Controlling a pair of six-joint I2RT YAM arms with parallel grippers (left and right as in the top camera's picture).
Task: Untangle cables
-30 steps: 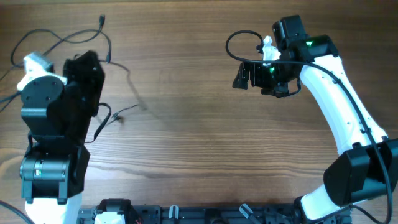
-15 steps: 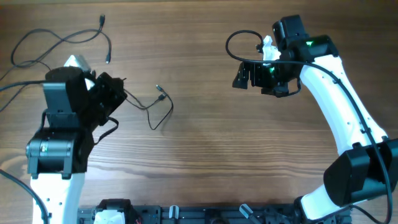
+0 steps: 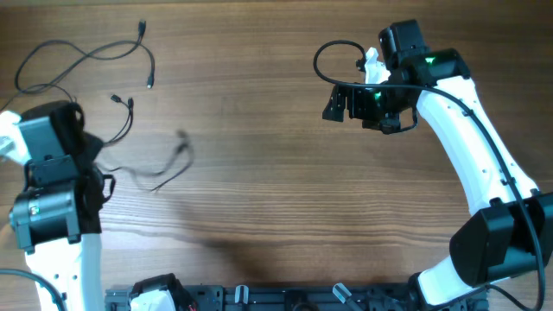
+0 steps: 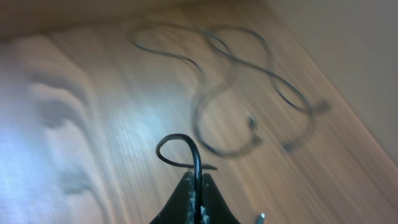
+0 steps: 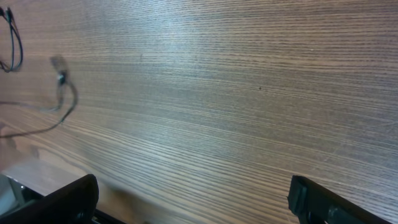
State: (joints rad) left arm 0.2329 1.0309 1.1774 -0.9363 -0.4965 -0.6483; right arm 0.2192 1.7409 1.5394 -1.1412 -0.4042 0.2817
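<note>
Thin black cables lie at the table's far left. One long wavy strand (image 3: 86, 54) rests near the back edge, its plug ends at the back and to the right. My left gripper (image 4: 198, 182) is shut on another cable (image 4: 178, 144), which loops just ahead of the closed jaws. In the overhead view that strand (image 3: 157, 186) trails blurred to the right of my left gripper (image 3: 97, 183). More loose strands (image 4: 249, 81) appear smeared beyond it. My right gripper (image 3: 337, 105) hovers open at the back right, far from the cables, and its wrist view shows the right gripper (image 5: 196, 205) with nothing between its jaws.
The right arm's own thick black cable (image 3: 333, 53) loops above its wrist. A dark rail (image 3: 276, 298) runs along the table's front edge. Bare wood (image 3: 285, 190) lies between the two arms.
My left arm has swung left and toward the front, dragging its held cable with it away from the strand at the back. The right arm has not moved.
</note>
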